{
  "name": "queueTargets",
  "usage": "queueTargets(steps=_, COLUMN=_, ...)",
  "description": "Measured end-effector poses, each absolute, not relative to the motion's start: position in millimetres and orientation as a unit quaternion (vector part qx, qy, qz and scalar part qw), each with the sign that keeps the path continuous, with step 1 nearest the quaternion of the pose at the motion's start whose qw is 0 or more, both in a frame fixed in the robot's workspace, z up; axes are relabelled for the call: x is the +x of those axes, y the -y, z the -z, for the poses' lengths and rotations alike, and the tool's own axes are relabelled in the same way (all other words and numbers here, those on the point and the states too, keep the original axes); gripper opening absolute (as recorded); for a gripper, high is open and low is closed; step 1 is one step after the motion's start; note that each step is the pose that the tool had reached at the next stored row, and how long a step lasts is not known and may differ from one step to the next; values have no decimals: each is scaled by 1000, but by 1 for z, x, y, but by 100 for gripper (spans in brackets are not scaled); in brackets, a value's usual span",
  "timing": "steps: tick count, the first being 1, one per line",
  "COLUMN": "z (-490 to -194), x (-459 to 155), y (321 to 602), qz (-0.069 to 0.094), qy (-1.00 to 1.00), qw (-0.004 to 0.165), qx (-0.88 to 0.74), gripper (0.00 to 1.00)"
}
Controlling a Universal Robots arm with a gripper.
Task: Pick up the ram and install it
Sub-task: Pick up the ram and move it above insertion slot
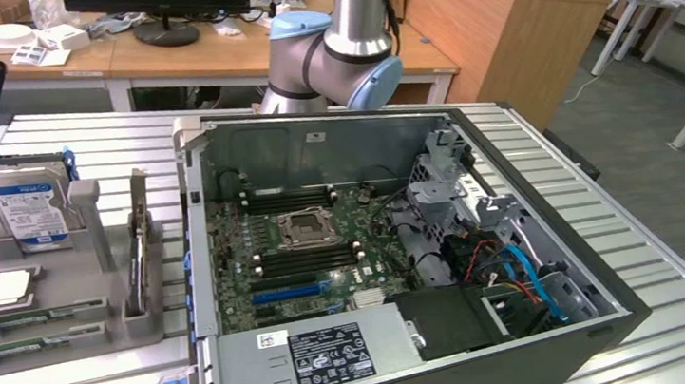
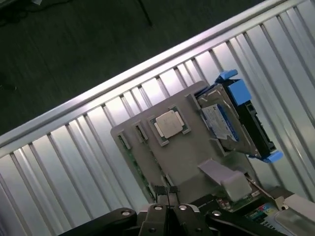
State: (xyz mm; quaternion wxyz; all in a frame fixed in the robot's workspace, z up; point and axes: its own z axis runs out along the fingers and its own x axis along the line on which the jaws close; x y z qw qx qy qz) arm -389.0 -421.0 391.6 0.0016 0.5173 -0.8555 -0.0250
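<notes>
The ram [image 1: 28, 322], a long, thin green board seen edge-on, is seated in a slot along the edge of the matte grey plastic holder [image 1: 82, 326], beside the square silver processor [image 1: 6, 288]. The gripper [image 2: 167, 194] is poised above the holder, jaws pressed together, empty.

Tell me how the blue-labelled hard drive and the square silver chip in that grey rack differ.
The hard drive stands upright; the silver chip lies flat. The hard drive is boxy and clearly bigger; the silver chip is small and thin. The hard drive carries a blue-and-white label; the silver chip looks plain. Both sit in the same grey rack.
</notes>
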Motion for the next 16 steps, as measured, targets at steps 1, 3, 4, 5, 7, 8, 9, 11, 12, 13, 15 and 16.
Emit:
queueTargets(steps=1, z=-392, x=-389, y=421, qz=25, qy=851, qw=2, qx=525, gripper=11)
queueTargets(steps=3, z=-392, x=-389, y=421, qz=25, qy=841, qw=2, qx=541, gripper=11)
queueTargets(steps=4, z=-392, x=-389, y=421, qz=25, qy=836, qw=3, qx=548, gripper=11)
queueTargets(steps=5, z=-392, x=-389, y=421, qz=25, qy=831, qw=3, qx=556, gripper=11)
queueTargets(steps=7, z=-392, x=-389, y=421, qz=25, qy=821, qw=3, qx=571, gripper=11)
queueTargets(steps=8, z=-392, x=-389, y=421, qz=25, qy=816, qw=3, qx=578, gripper=11)
queueTargets(steps=9, z=-392, x=-389, y=421, qz=25, qy=810, qw=4, qx=585, gripper=11)
queueTargets(steps=11, z=-392, x=-389, y=421, qz=25, qy=799, qw=4, qx=600, gripper=11)
queueTargets(steps=12, z=-391, x=-389, y=421, qz=25, qy=794, qw=4, qx=608, gripper=11)
queueTargets(steps=13, z=-391, x=-389, y=421, qz=25, qy=788, qw=5, qx=615, gripper=11)
queueTargets(steps=15, z=-391, x=-389, y=421, qz=25, qy=777, qw=5, qx=629, gripper=11)
queueTargets(steps=16, z=-391, x=-389, y=421, qz=24, qy=772, qw=5, qx=636, gripper=11)
